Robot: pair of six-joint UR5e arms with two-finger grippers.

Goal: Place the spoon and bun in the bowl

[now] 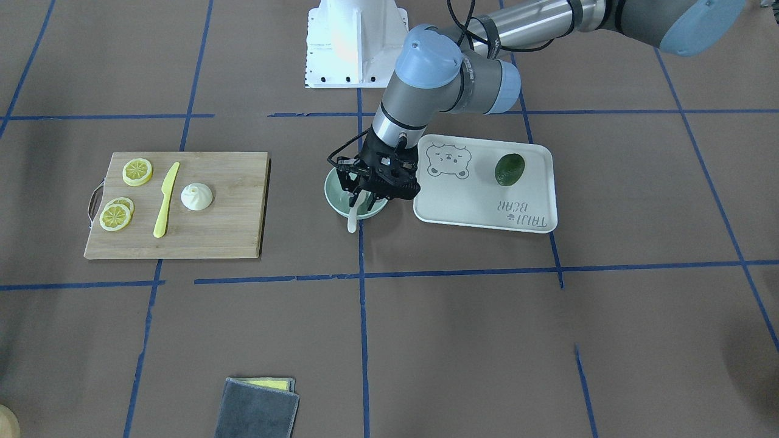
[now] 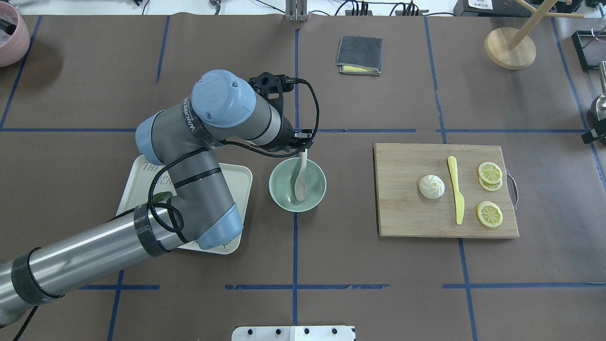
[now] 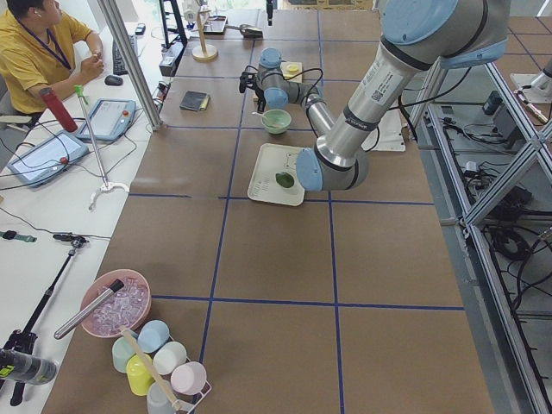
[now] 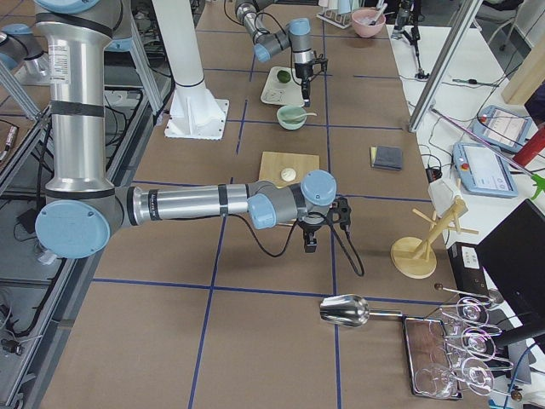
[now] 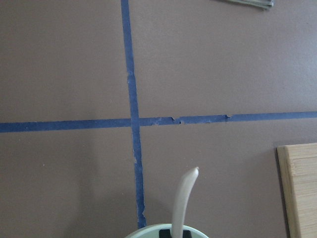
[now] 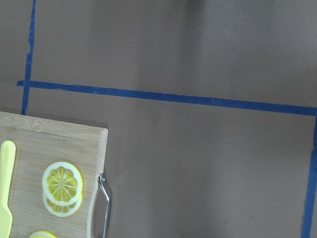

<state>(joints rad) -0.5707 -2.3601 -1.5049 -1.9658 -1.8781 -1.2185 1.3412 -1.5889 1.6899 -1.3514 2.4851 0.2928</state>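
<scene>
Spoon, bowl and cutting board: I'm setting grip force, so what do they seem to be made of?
Spoon: probably plastic; uniform cream colour, smooth matte surface, thick moulded-looking handle.
Bowl: pale green and smooth with a soft sheen; it could be glazed ceramic or melamine, the look leaves that open.
Cutting board: wood or bamboo; tan with visible lengthwise grain and a dull, unvarnished-looking finish.

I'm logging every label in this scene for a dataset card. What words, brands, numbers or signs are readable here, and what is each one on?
"TAIJI BEAR": printed on the white tray, upside down in the front-facing view, next to a bear-face drawing; the small letters leave some doubt.
White lettering on the black band around the left arm: too blurred to read.
Nothing else is legible.
</scene>
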